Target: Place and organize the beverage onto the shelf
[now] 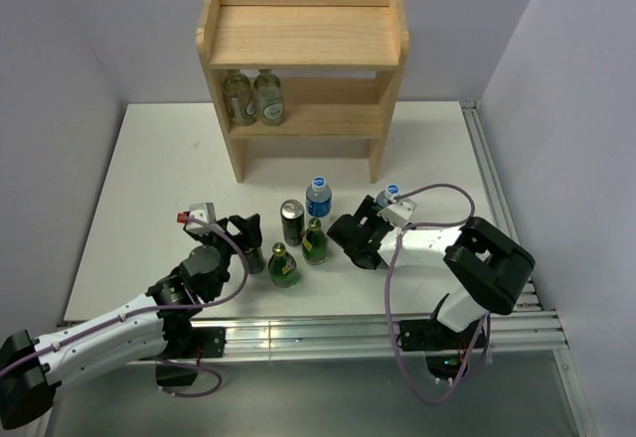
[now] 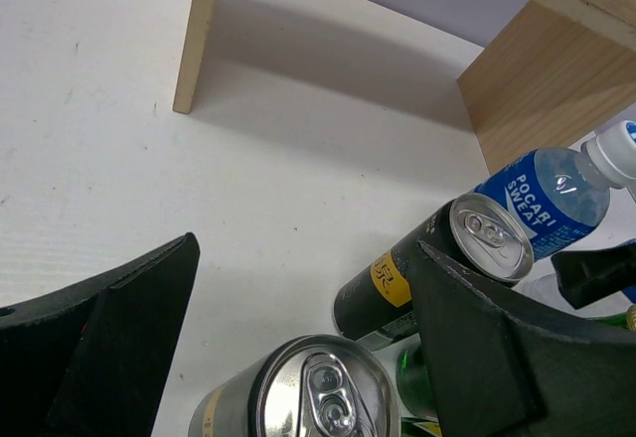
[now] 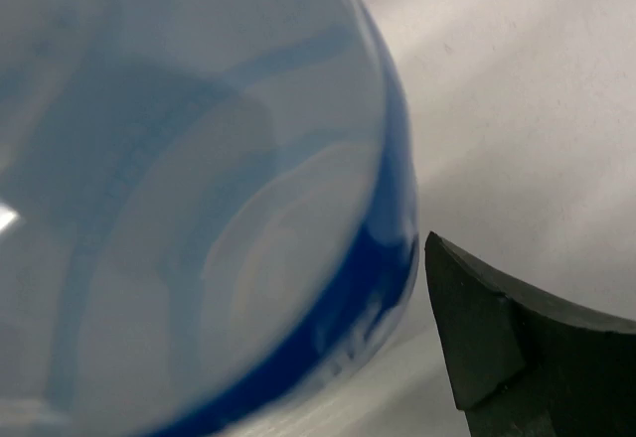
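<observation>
The wooden shelf (image 1: pixel 303 35) stands at the back. On the table stand a blue-capped water bottle (image 1: pixel 319 197), a dark can (image 1: pixel 292 221) and two green glass bottles (image 1: pixel 315 241) (image 1: pixel 284 265). My left gripper (image 1: pixel 243 230) is open, its jaws on either side of a second dark can (image 2: pixel 308 397) and not touching it. The left wrist view also shows the other can (image 2: pixel 437 268) and the water bottle (image 2: pixel 542 194). My right gripper (image 1: pixel 350 230) is open by a second water bottle (image 1: pixel 384 200). That bottle (image 3: pixel 199 189) fills the right wrist view, with one finger (image 3: pixel 497 338) just clear of it.
Two clear glass bottles (image 1: pixel 253 97) stand at the left of the shelf's lower tier; its top tier is bare. A metal rail (image 1: pixel 497 189) runs along the table's right edge. Grey walls close in on both sides.
</observation>
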`<move>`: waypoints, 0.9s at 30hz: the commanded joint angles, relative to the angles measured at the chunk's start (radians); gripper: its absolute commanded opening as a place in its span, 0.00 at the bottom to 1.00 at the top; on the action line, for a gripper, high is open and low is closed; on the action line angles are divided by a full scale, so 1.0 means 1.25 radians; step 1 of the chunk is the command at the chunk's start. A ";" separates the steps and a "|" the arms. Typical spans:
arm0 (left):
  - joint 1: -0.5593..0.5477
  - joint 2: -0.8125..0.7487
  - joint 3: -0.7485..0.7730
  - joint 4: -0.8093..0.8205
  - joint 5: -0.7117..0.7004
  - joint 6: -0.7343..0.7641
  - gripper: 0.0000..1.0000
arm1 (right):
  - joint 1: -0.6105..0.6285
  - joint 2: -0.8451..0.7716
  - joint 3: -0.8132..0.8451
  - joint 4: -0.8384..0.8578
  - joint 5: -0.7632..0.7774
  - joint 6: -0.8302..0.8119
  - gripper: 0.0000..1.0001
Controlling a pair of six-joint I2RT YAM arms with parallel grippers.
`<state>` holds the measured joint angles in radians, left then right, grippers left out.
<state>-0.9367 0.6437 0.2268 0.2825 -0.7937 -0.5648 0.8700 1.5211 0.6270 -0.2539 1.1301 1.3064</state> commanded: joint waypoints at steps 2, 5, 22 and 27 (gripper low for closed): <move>-0.003 -0.016 -0.016 0.050 -0.022 0.000 0.92 | -0.009 0.067 0.032 -0.045 0.024 0.074 0.98; -0.003 -0.017 -0.017 0.051 -0.023 0.003 0.92 | -0.016 0.096 0.048 -0.040 0.033 0.057 0.95; -0.003 -0.025 -0.012 0.039 -0.019 0.009 0.92 | -0.060 0.104 0.108 -0.068 -0.023 -0.022 0.00; -0.003 -0.002 0.025 0.010 -0.051 0.005 0.92 | 0.036 0.014 0.162 -0.262 0.022 0.071 0.00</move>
<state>-0.9367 0.6254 0.2035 0.3061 -0.8169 -0.5621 0.8398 1.6379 0.7494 -0.4030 1.0763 1.3087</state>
